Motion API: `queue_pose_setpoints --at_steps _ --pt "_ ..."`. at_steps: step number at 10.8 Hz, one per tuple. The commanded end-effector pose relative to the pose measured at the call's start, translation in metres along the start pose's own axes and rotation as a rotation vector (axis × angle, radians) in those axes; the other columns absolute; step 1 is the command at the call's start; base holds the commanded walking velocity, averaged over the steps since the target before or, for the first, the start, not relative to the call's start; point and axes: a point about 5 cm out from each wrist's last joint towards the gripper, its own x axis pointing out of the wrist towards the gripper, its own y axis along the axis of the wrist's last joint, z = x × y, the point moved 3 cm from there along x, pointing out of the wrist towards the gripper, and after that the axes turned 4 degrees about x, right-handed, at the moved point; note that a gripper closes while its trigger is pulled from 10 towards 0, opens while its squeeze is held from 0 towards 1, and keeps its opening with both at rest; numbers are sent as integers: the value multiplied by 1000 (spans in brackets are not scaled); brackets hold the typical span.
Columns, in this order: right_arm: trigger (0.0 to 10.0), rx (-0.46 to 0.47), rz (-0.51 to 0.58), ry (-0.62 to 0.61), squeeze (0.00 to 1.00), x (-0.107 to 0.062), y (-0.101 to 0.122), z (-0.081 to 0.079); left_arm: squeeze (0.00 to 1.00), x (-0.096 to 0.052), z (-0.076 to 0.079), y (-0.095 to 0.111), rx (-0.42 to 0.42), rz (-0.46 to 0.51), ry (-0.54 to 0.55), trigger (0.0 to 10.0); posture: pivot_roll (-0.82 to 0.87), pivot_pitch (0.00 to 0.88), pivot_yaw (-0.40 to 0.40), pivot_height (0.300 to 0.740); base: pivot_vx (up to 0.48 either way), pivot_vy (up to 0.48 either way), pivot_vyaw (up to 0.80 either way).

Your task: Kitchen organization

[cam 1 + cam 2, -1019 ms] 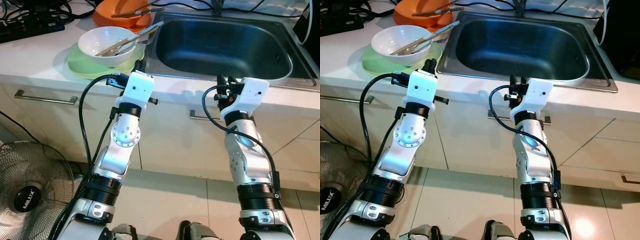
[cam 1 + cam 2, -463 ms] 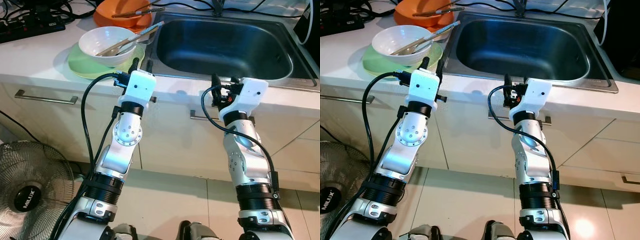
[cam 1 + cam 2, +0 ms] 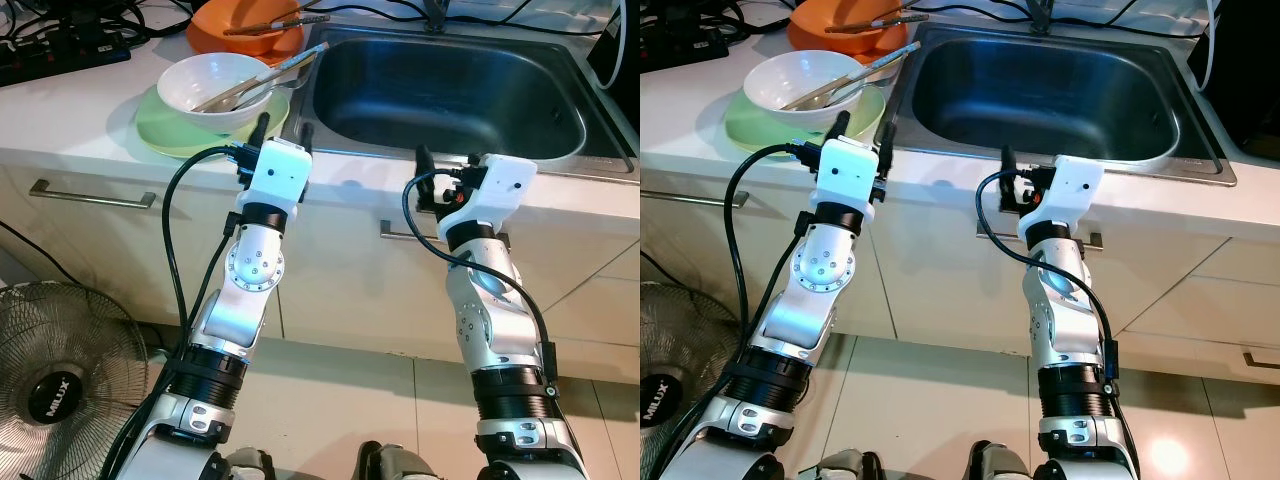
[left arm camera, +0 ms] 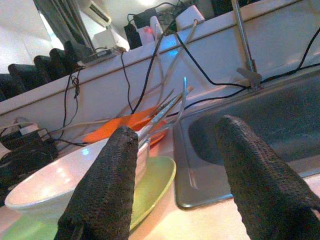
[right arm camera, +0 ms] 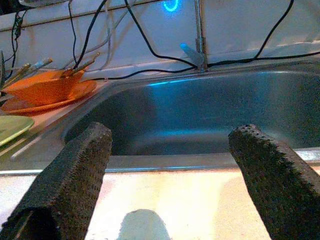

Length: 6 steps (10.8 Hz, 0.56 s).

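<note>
— At the counter edge, what could go wrong?
— Left gripper [image 3: 283, 133], jaws spread and holding nothing, sits just beside the green plate [image 3: 160, 125]. A careless push forward could knock the white bowl [image 3: 205, 85] and tip the utensils [image 3: 262, 79] leaning in it.
— And the right?
— Right gripper [image 3: 445, 163], also spread and holding nothing, faces the sink [image 3: 450, 95].
— Anything else around?
— An orange bowl [image 3: 240, 42] behind, cables [image 3: 60, 35] along the back, a fan [image 3: 50, 375] on the floor.
</note>
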Motion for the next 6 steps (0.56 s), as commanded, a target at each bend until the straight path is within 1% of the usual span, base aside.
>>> queue_pose_setpoints --at_steps 1,6 --pt "10000 10 18 12 1000 2 4 -3 1000 2 2 1 -9 -3 -14 10000 33 117 -21 740 0 0 0" --pt "10000 13 17 18 1000 3 5 -5 1000 1 0 -2 -16 -9 -7 10000 32 127 -25 740 0 0 0"
